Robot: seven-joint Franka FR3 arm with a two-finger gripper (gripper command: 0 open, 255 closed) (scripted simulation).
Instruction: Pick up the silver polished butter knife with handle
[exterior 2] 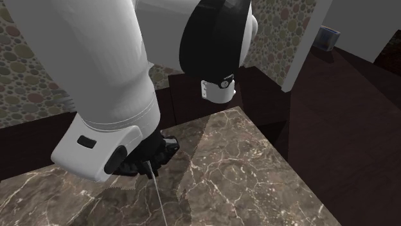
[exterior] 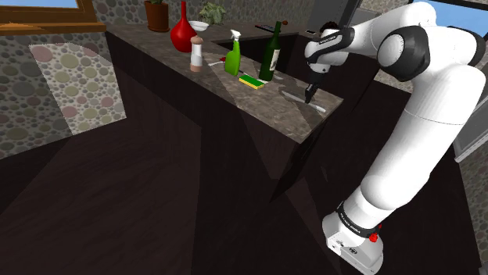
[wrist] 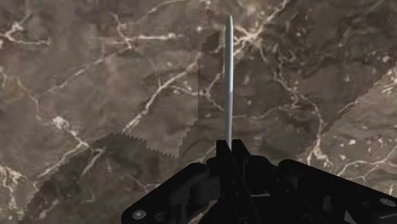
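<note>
The bench is brown with white veins, the knife silver-grey, the tool black, the vase red.

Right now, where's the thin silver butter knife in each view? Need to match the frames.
Shoulder view: the thin silver butter knife at the brown marble counter's near end, right of the dark green bottle.
Second exterior view: a thin line from the black two-finger gripper toward the bottom edge.
Wrist view: edge-on, straight out from the shut gripper.
Shared landmark: that gripper clasping the knife partway along.
</note>
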